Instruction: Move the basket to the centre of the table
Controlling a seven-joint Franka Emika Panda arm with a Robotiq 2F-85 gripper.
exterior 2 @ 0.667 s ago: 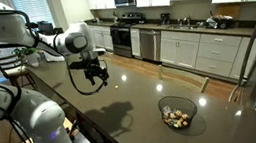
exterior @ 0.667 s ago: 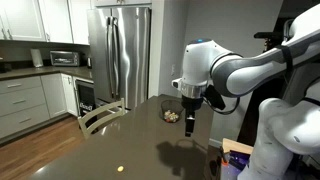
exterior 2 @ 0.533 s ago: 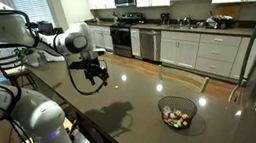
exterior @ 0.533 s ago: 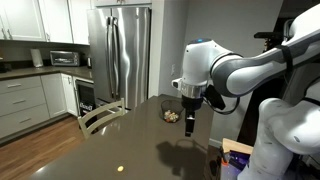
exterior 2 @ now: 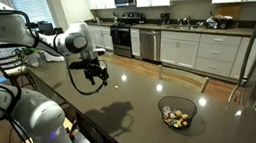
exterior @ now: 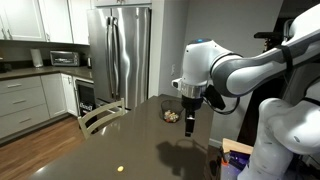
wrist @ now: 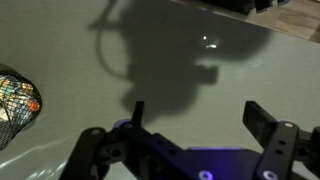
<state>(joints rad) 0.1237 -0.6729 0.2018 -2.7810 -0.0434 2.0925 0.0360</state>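
Nothing has shifted over the last moment: the arm hangs where it did, and the basket (exterior 2: 178, 113) has not been touched, so the task is, by my reading, still at its approach step with the whole carry ahead. The gripper (exterior 2: 95, 78) hovers above the table (exterior 2: 121, 95), well apart from the basket, and holds nothing. In the wrist view its fingers (wrist: 262, 118) are spread wide with only bare tabletop between them. The basket stands near one end of the table, about midway between the two long edges. In an exterior view it shows at the far end (exterior: 171, 112), beyond the gripper (exterior: 189, 124). In the wrist view it sits cut off at the left border (wrist: 15, 98). That puts it clearly off-centre, so the next move probably calls for a reach toward that end before any grasp. The basket is a small round bowl of dark, thin wire, open enough to see brightly coloured bits lying in its bottom. Its rim looks like the likeliest place for a pinch, and being light it may slide on a top this smooth. The table is dark brown-grey, flat and glossy (wrist: 250, 70). It mirrors the ceiling lights as bright spots and carries a soft dark shadow (wrist: 160, 50) of the arm and gripper.
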